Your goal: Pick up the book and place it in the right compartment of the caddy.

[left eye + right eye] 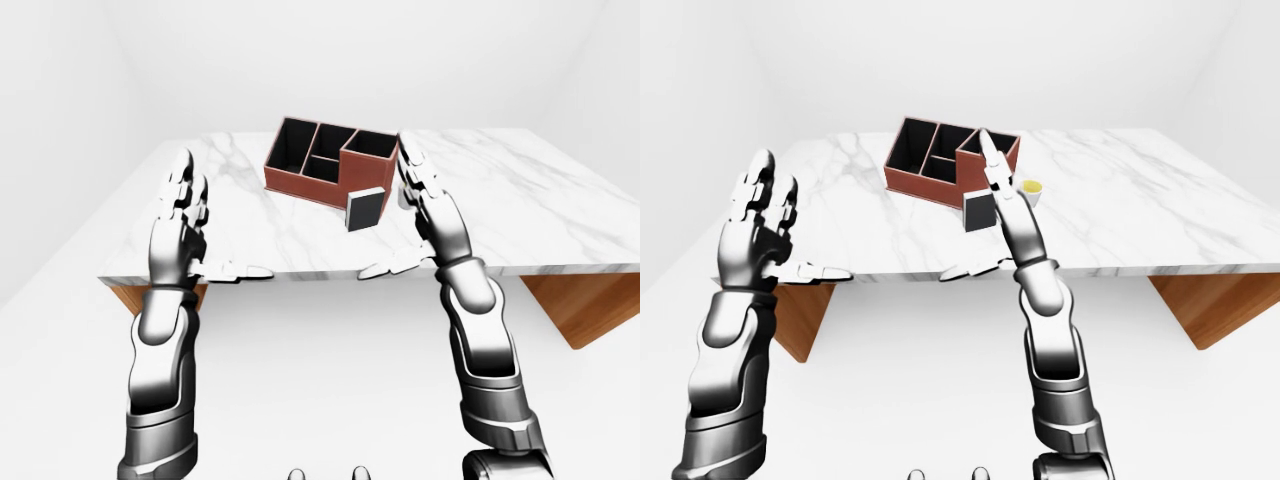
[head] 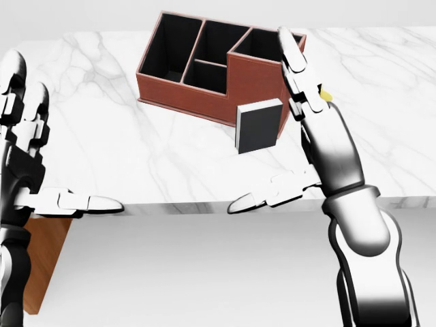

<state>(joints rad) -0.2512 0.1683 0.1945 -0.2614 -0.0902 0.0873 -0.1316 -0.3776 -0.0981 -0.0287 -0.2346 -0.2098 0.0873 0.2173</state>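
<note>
A dark grey book stands upright on the marble table, just below the tall right compartment of the red-brown caddy in the head view. The caddy has black insides and several compartments. My right hand is open, fingers pointing up and thumb pointing left. It is still short of the book, nearer the camera and to the right, not closed on it. My left hand is open and empty over the table's near left edge, well left of the book.
A small white cup with a yellow inside sits right of the caddy, partly hidden behind my right hand. The table's wooden base shows under its right and left ends. White floor and walls surround the table.
</note>
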